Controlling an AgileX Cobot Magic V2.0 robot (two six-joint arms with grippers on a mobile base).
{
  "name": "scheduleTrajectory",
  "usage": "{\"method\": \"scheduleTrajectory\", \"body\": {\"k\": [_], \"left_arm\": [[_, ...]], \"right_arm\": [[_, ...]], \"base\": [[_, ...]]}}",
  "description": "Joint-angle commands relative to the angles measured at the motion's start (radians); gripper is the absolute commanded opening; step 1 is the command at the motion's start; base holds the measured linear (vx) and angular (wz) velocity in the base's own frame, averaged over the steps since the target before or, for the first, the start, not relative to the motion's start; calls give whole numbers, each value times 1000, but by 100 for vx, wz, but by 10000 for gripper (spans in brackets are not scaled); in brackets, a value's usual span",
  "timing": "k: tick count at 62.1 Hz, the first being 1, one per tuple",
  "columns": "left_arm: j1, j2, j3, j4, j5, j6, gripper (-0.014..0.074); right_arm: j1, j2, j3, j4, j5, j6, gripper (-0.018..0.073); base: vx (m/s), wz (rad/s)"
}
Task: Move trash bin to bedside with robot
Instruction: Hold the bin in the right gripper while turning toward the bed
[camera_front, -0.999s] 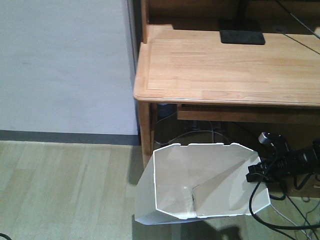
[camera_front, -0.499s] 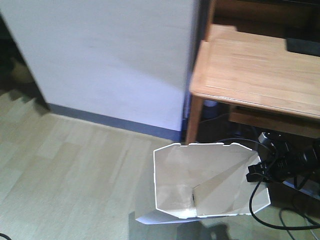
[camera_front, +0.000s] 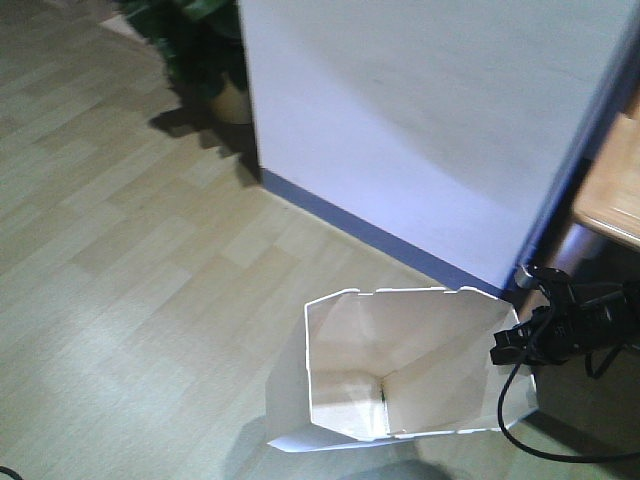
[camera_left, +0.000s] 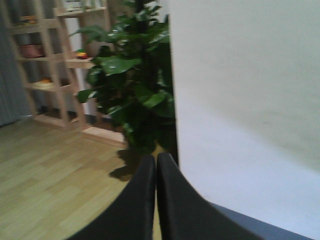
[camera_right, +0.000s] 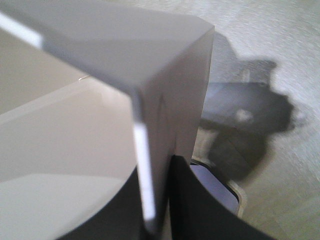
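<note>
White trash bin (camera_front: 345, 390) rim pinched by right hand (camera_front: 512, 345).

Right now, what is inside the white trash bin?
Inside the trash bin only bare cream walls and a bit of its bottom show, no rubbish. The near wall hides the rest of the bottom.

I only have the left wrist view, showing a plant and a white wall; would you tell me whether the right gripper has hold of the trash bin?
Observer: Yes, the right gripper is shut on the trash bin at its right rim, one finger inside the wall and one outside.
Operator: Thank you. Is anything in it?
Observer: No, the front view shows a bare inside.
Operator: What lies to the right of the white wall?
Observer: A desk corner, at the front view's right edge.
</note>
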Motion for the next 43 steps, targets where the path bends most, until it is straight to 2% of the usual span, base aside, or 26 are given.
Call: {"method": "scheduleTrajectory", "body": {"k": [1, 43], "left_arm": [[-6, -5, 12, -9, -74, -14, -6], [-6, -5, 12, -9, -74, -14, -6]], "right_arm": [[-3, -70, -9, 46, 244, 2, -4], [-3, -70, -9, 46, 244, 2, -4]], "base": [[-1, 67], [6, 52]]}}
